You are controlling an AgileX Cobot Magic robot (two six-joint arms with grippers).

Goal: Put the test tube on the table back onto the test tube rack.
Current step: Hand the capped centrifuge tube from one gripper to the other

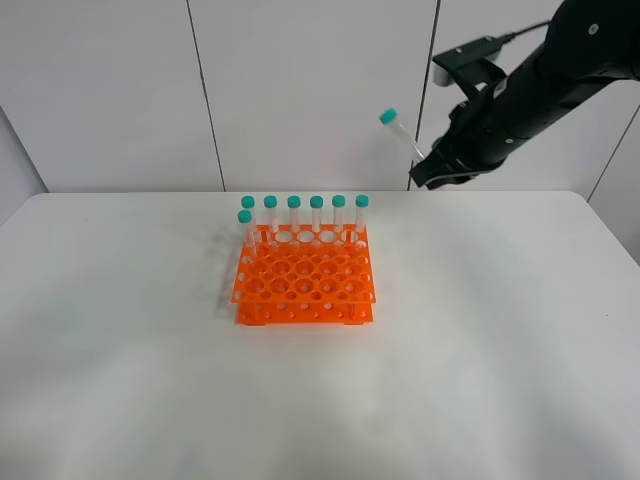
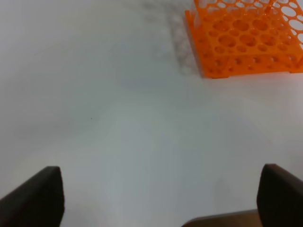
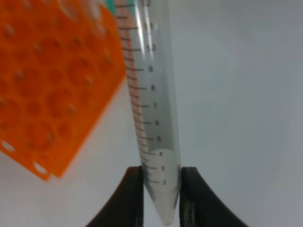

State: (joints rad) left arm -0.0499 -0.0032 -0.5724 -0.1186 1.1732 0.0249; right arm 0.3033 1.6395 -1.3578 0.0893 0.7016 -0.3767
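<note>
My right gripper (image 1: 432, 168) is high above the white table (image 1: 500, 330), right of and behind the orange test tube rack (image 1: 305, 275). It is shut on the conical tip of a clear test tube (image 1: 401, 134) whose teal cap points up and left. In the right wrist view the tube (image 3: 151, 109) stands between the two black fingers (image 3: 130, 198), with the rack (image 3: 47, 85) below it to one side. Several identical capped tubes (image 1: 305, 215) stand in the rack's back row. My left gripper (image 2: 161, 198) is open and empty over bare table, with the rack (image 2: 246, 40) ahead of it.
The rack holds one extra tube (image 1: 245, 228) at its left end, just in front of the back row. A white panelled wall (image 1: 300, 90) stands behind the table. The left arm is out of the exterior view.
</note>
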